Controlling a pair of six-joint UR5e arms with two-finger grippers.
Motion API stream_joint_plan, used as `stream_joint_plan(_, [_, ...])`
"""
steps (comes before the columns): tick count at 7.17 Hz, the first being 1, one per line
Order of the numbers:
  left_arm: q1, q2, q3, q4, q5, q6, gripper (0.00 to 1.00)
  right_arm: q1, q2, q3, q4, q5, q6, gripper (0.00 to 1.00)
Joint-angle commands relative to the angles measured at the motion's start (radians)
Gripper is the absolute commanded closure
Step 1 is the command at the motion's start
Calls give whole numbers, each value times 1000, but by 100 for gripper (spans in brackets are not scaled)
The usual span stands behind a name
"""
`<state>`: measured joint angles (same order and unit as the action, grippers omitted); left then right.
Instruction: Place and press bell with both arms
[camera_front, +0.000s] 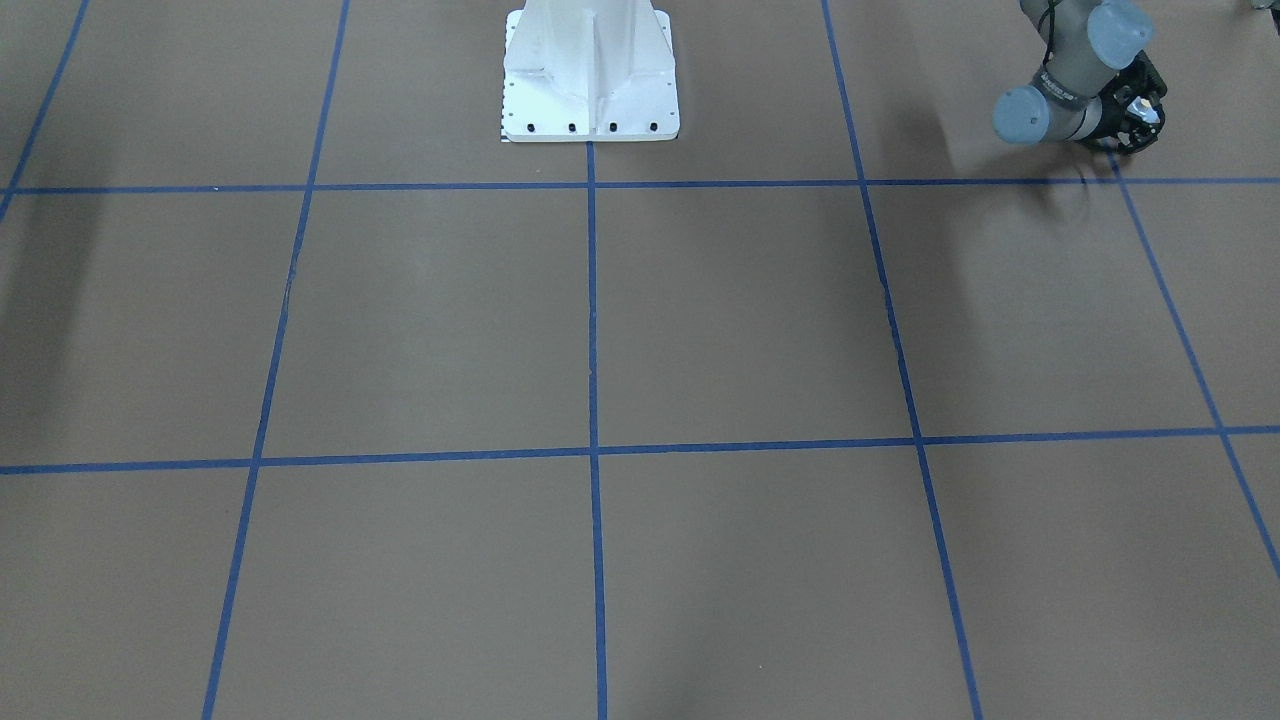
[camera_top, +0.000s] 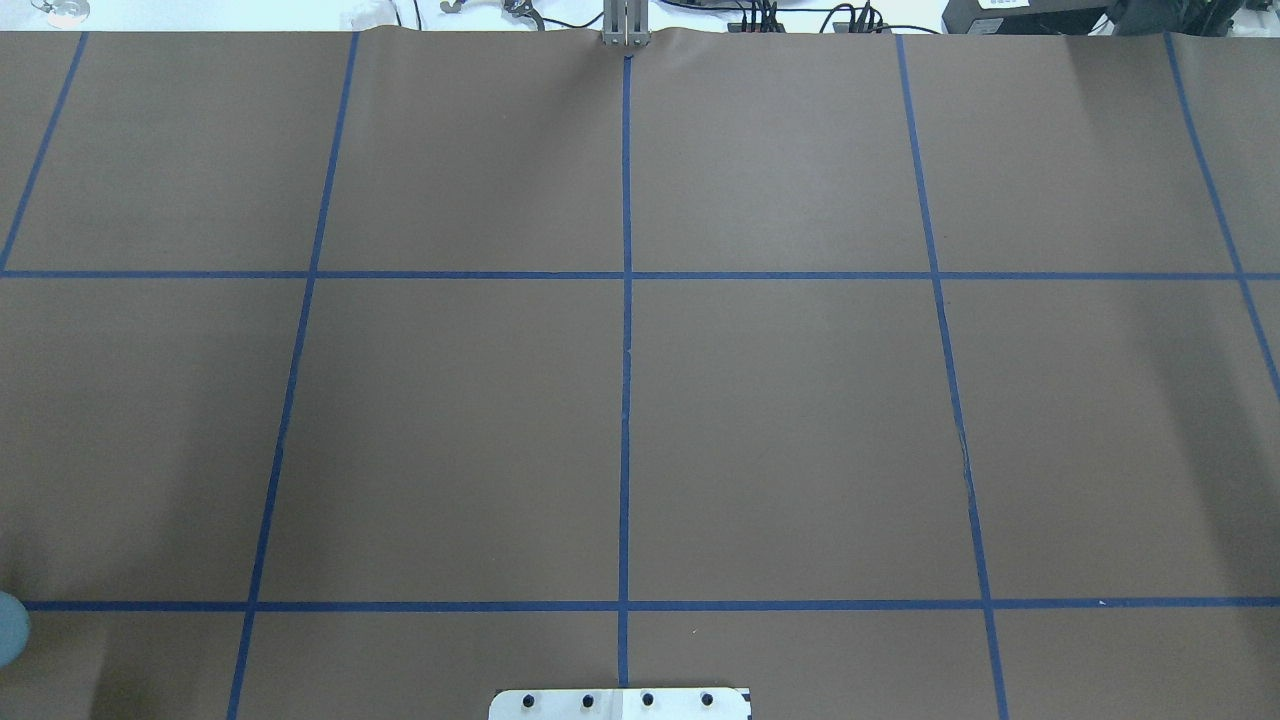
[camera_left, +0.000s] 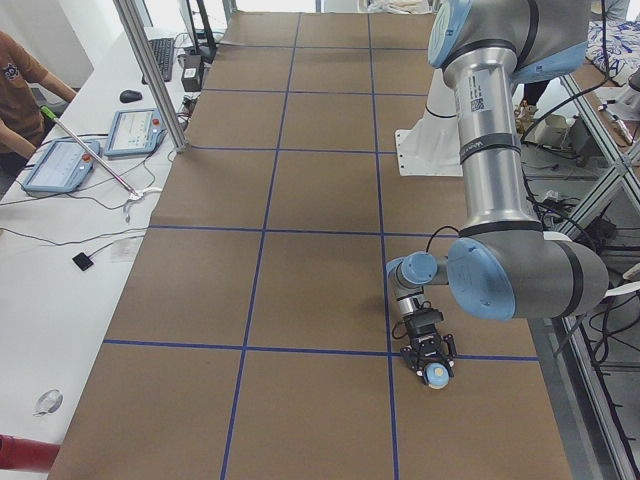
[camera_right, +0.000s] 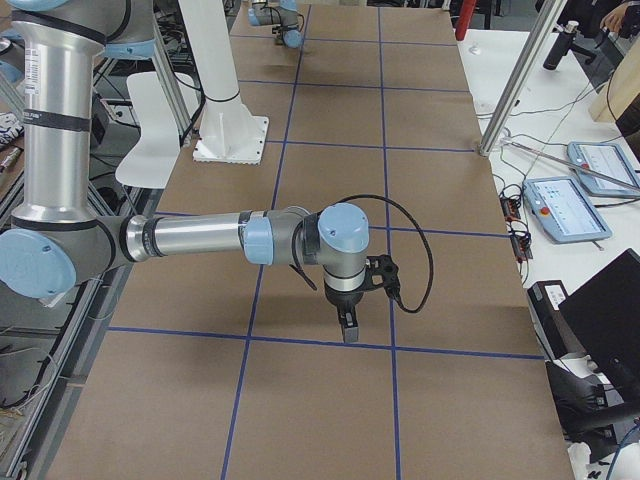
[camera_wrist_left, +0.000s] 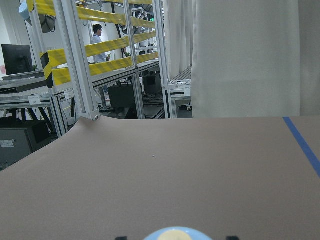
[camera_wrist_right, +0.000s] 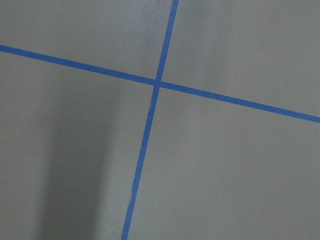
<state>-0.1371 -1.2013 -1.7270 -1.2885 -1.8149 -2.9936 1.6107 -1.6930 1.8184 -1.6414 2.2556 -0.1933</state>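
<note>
My left gripper (camera_front: 1135, 118) is closing on the bell (camera_front: 1141, 106), a light-blue dome with a cream button, low over the table near its left end. In the exterior left view the bell (camera_left: 436, 374) sits between the black fingers (camera_left: 414, 352), pointing sideways. The left wrist view shows only the bell's top (camera_wrist_left: 175, 234) at the bottom edge. My right gripper (camera_right: 347, 325) hangs pointing down over a blue tape line near the table's right end. It shows only in the exterior right view, so I cannot tell whether it is open or shut. Its wrist view shows bare table.
The white pedestal (camera_front: 590, 75) is bolted at the robot's side of the brown table. Blue tape lines (camera_top: 625, 400) divide the table into squares. Teach pendants (camera_left: 60, 165) and an aluminium post (camera_left: 150, 70) stand along the far edge, on the operators' side.
</note>
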Motion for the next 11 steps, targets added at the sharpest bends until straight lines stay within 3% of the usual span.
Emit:
stream_joint_plan(1, [5, 12, -31, 4, -3, 2, 100, 0, 1, 1, 0, -1, 0, 0])
stream_joint_plan(5, [-41, 302, -242, 8, 5, 236, 100, 0, -2, -5, -3, 8, 0, 0])
stream_joint_plan(6, [-133, 307, -268, 20, 40, 354, 100, 0, -1, -8, -3, 12, 0, 0])
stream_joint_plan(7, [-257, 293, -332, 79, 178, 530, 100, 0, 1, -11, -5, 12, 2, 0])
stream_joint_plan(8, [-459, 214, -394, 137, 309, 747, 100, 0, 0, -5, -12, 15, 2, 0])
stream_joint_plan(9, [-648, -5, -375, 226, 454, 948, 100, 0, 0, -7, -14, 18, 2, 0])
stream_joint_plan(10, [-744, -196, -314, 260, 523, 1099, 100, 0, 0, -7, -12, 18, 3, 0])
stream_joint_plan(11, [-781, -315, -255, 255, 528, 1195, 100, -2, 0, -7, -14, 18, 3, 0])
